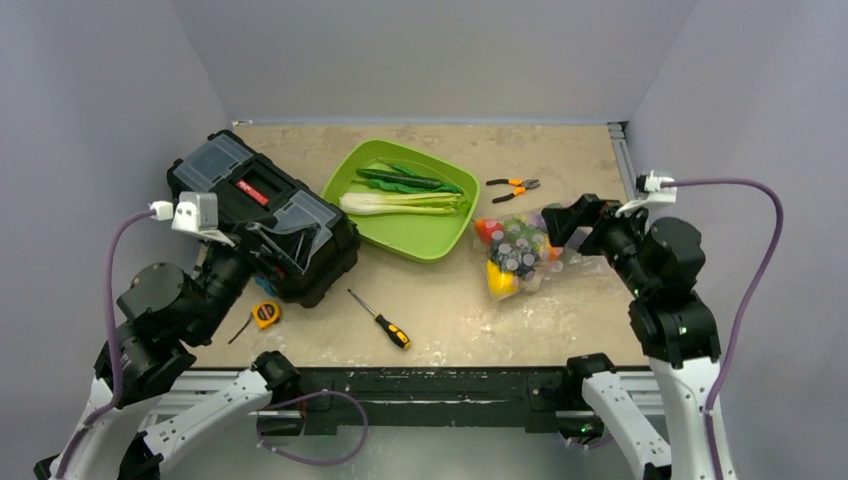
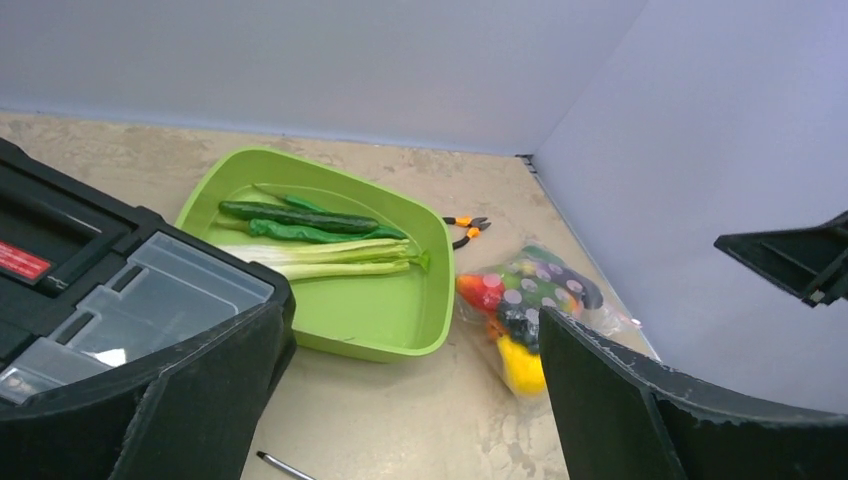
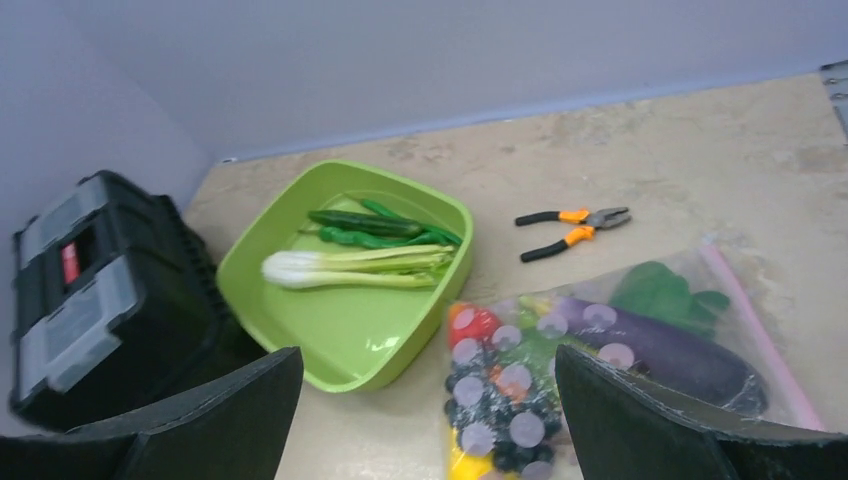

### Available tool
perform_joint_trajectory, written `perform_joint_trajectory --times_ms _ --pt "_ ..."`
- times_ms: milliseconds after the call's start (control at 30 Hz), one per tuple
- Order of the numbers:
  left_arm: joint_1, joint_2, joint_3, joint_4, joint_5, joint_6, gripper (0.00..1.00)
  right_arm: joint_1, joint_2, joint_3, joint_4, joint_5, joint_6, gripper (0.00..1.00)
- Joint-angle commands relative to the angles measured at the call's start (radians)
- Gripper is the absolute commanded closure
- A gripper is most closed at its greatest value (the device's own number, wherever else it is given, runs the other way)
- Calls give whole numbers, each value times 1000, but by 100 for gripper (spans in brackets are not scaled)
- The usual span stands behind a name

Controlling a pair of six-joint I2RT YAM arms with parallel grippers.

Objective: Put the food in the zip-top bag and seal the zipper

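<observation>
Three plain pale purple walls [image 1: 420, 50] stand round a blotchy tan bench [image 1: 450, 300], and both sets of jaws hang wide open over it, holding nothing.

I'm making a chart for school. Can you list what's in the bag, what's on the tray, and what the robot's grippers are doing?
bag: lies just right of the tray
inside bag: eggplant, grapes, lemon, red pepper
on tray: bok choy, green pods
zipper: pink strip; cannot tell if sealed
left gripper: open, empty
right gripper: open, empty, near the bag
other things: toolbox, pliers, screwdriver, tape measure
</observation>
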Motion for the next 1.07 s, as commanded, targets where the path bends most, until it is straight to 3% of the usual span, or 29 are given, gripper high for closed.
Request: perform_joint_trajectory --times_ms 0,267,433,633,800,1033 --pt "5 -130 -109 145 1 -42 0 0 -90 -111 78 -114 71 1" --pt "5 -354 -342 294 166 51 0 0 -324 -248 127 -153 120 1" --pt "5 -433 -445 407 325 100 0 0 -457 -351 165 -95 203 1" --pt "6 -552 -647 641 440 76 0 0 -627 -527 277 -121 281 1" --pt "5 -556 -683 716 482 63 0 0 -692 -590 329 -85 300 1" --pt "6 -545 -672 723 473 92 0 0 -685 -556 291 13 289 1"
